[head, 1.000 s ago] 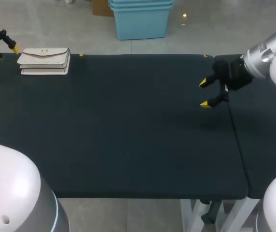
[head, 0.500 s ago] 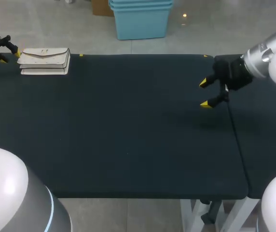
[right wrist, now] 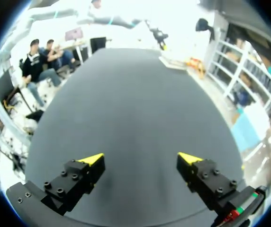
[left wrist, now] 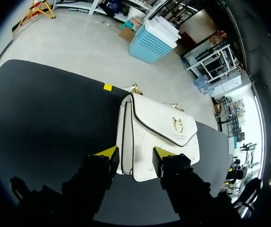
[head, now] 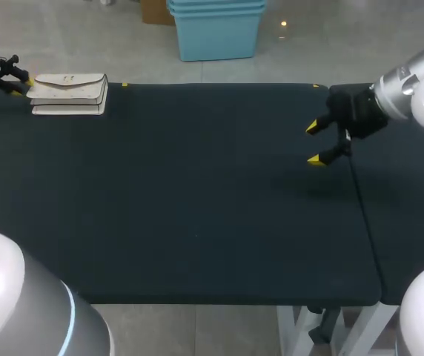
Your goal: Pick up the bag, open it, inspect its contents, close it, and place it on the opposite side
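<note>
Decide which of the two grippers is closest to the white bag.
The left gripper: the bag lies right at its yellow tips, at the table's far left corner. The right gripper hangs open far across the table.

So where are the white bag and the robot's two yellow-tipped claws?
White leather flap bag (left wrist: 159, 127): left wrist view, on its front flap.
Left yellow-tipped claw (left wrist: 135, 153): left wrist view, midway between its fingertips.
Right yellow-tipped claw (head: 313, 143): head view, midway between its fingertips.
</note>
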Robot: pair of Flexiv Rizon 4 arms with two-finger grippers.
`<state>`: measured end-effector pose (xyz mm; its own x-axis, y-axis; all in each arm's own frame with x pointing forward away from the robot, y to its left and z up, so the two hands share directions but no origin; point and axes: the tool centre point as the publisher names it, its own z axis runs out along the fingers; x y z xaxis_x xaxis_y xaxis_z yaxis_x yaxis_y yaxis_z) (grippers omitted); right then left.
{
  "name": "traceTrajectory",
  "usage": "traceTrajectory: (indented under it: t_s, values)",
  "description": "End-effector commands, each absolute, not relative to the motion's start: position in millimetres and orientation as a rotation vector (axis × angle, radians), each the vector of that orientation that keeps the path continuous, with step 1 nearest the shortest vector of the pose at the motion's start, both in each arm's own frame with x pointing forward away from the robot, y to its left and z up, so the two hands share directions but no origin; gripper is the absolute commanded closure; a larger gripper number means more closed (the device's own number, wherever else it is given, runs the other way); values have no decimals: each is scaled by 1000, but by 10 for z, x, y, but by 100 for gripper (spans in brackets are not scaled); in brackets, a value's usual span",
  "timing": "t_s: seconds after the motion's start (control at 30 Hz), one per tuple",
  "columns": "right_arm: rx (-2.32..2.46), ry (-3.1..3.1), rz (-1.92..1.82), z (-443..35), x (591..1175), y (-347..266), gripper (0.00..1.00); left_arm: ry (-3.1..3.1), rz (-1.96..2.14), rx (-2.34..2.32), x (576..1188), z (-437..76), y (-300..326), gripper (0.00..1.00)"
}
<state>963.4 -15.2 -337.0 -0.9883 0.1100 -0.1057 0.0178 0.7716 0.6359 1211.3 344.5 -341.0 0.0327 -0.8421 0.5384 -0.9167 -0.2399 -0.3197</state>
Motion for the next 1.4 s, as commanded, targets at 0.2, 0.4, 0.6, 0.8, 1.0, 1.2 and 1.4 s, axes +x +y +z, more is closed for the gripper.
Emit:
traceTrajectory:
  t_s: [0.2,0.4,0.6,0.8,1.0,1.2,1.4]
  values:
    - [102,2828,1013,-3374,9640,-151,0,-1517,873,1280,12355,-3600,3437,71]
    - [102,2828,1013,-3374,9640,-151,0,-1513,868,1270,12249,-3615,3350,100]
    - [102,2828,1013,-3374,9640,-151,0,-1506,870,1259,12001,-3614,3226,100]
    - [102,2828,1013,-3374,9640,-151,0,-1528,906,1243,11708,-3545,2957,100]
    - [102,2828,1013,-3374,9640,-151,0,-1581,921,1307,11376,-3542,2508,100]
    - [102,2828,1013,-3374,9640,-151,0,-1557,1007,1402,11088,-3549,2163,100]
    - [102,2828,1013,-3374,9640,-151,0,-1586,1009,1520,10902,-3499,1974,100]
